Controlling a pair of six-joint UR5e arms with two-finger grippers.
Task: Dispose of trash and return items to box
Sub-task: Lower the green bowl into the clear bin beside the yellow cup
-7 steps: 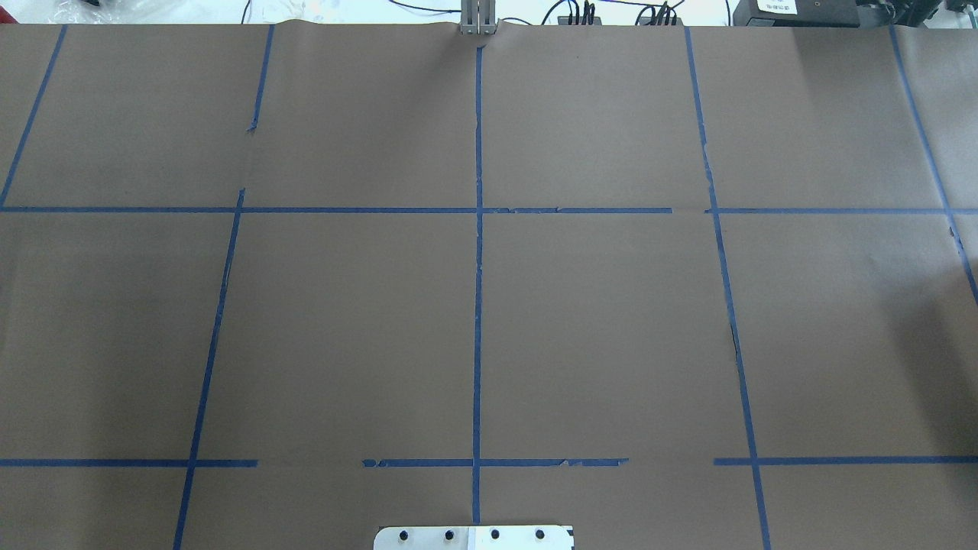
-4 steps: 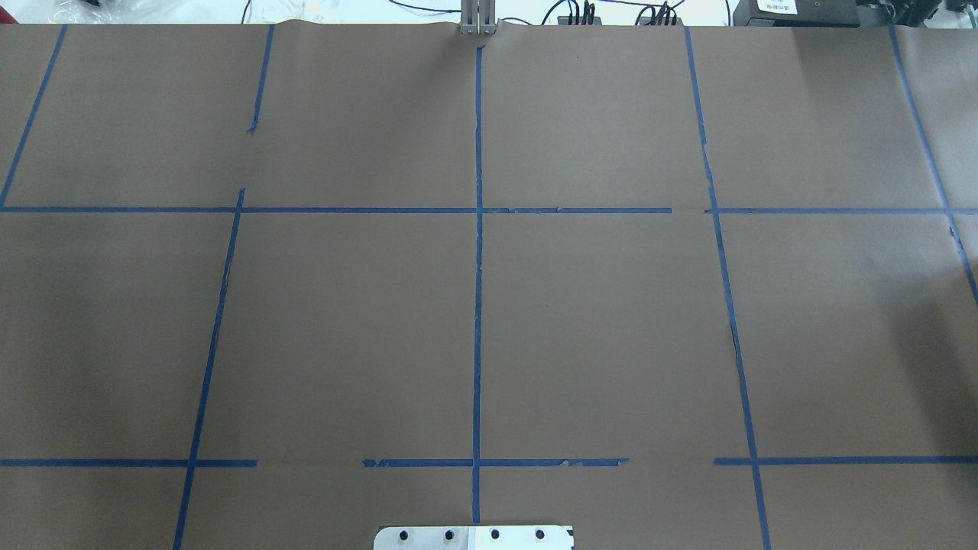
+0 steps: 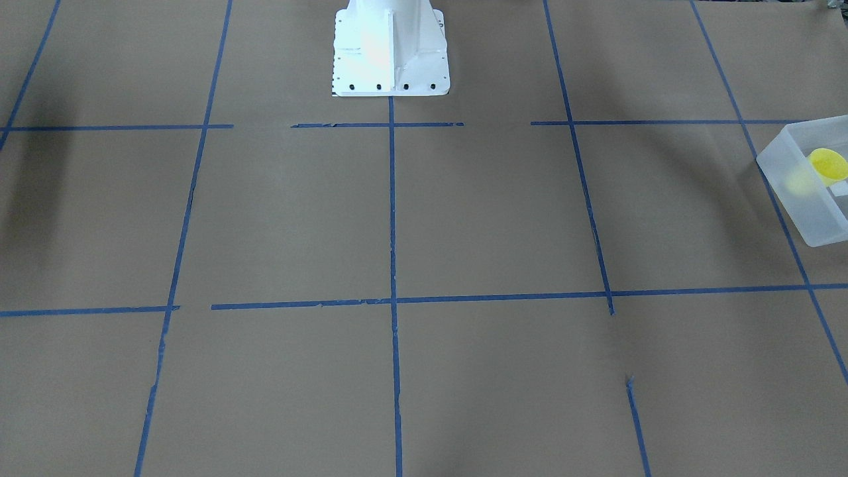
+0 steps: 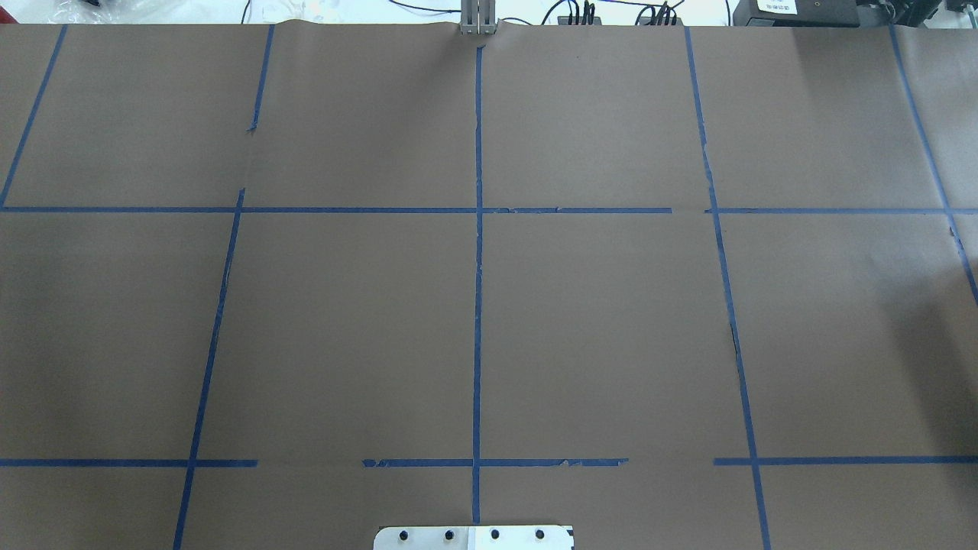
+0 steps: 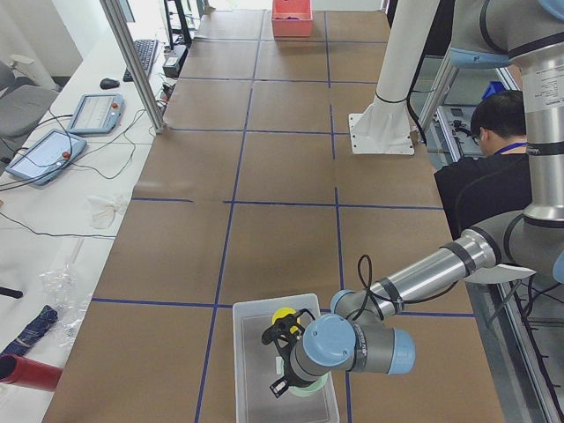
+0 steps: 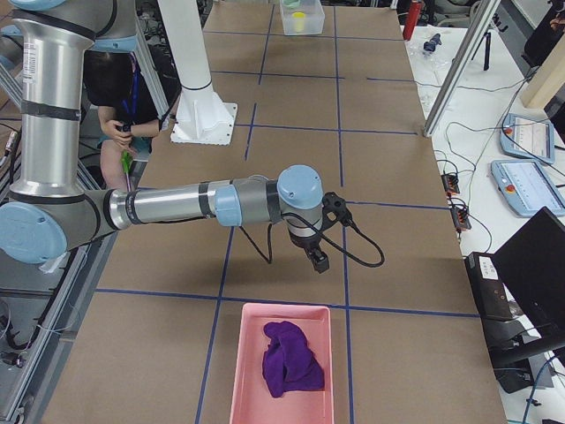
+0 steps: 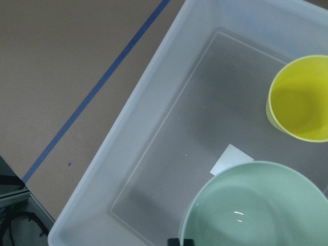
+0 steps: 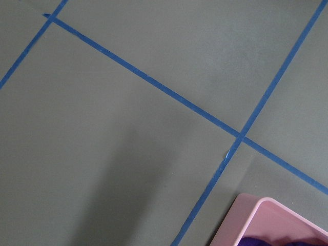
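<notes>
The frosted box (image 7: 128,143) stands at the table's left end, also seen as the box (image 3: 795,192) and the box (image 5: 242,352). The yellow cup (image 7: 300,100) stands upright inside it; the same cup (image 3: 828,165) shows through the wall. The mint-green bowl (image 7: 256,210) hangs above the box floor, much nearer the camera than the cup, with a black fingertip (image 7: 179,241) at its rim. My left gripper (image 5: 286,379) is over the box, shut on the bowl (image 5: 308,389). My right gripper (image 6: 316,261) hovers over bare table; I cannot tell whether it is open or shut.
A pink tray (image 6: 243,371) holding a purple cloth (image 6: 290,358) lies at the table's right end, just beyond the right gripper; its corner (image 8: 266,220) shows in the right wrist view. The white robot base (image 3: 389,53) stands mid-table. A person (image 5: 493,150) sits behind it.
</notes>
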